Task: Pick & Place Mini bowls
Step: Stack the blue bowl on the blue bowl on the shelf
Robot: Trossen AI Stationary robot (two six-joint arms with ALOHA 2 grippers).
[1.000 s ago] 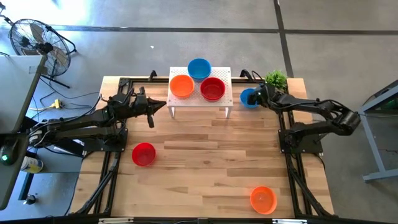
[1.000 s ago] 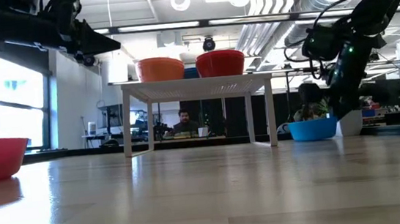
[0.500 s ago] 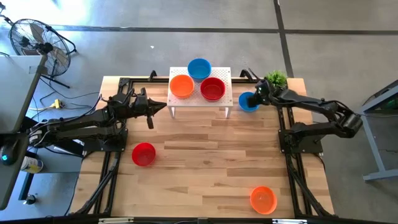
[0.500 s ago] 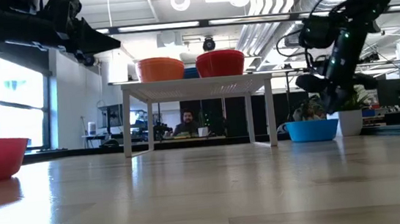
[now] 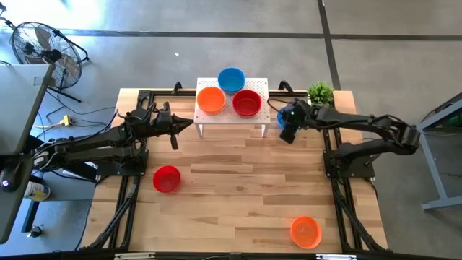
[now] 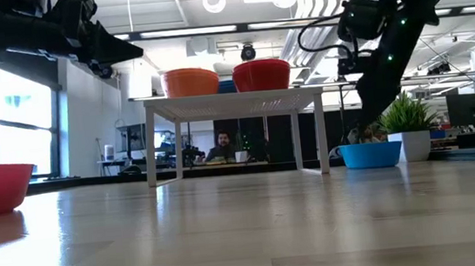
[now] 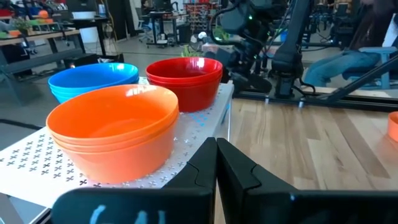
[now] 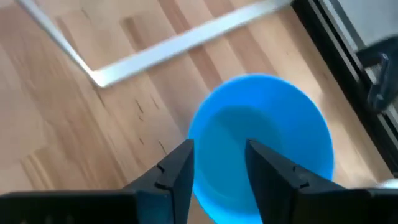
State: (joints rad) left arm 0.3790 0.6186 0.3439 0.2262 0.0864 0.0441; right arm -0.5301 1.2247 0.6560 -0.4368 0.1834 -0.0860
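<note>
Three stacks of bowls sit on the white stand (image 5: 232,108) at 12 o'clock on the worktop (image 5: 238,195): orange bowls (image 5: 211,100), red bowls (image 5: 247,103) and, behind them, blue bowls (image 5: 231,79). That much looks done.

Three bowls are left on the worktop. A blue bowl (image 8: 264,146) sits just beside the stand at about 2 o'clock, near the plant (image 5: 320,92). A red bowl (image 5: 167,178) lies at 9 o'clock and an orange bowl (image 5: 304,231) at 5 o'clock, both well apart from the stand.

The right gripper (image 8: 217,165) hangs over the blue bowl with its fingers released, holding nothing; the bowl rests on the wood. I judge this bowl is next in hand.

The left gripper (image 7: 216,163) waits at 10 o'clock beside the stand, fingers clenched together and empty.

So roughly half or more seems placed, with three to go.
</note>
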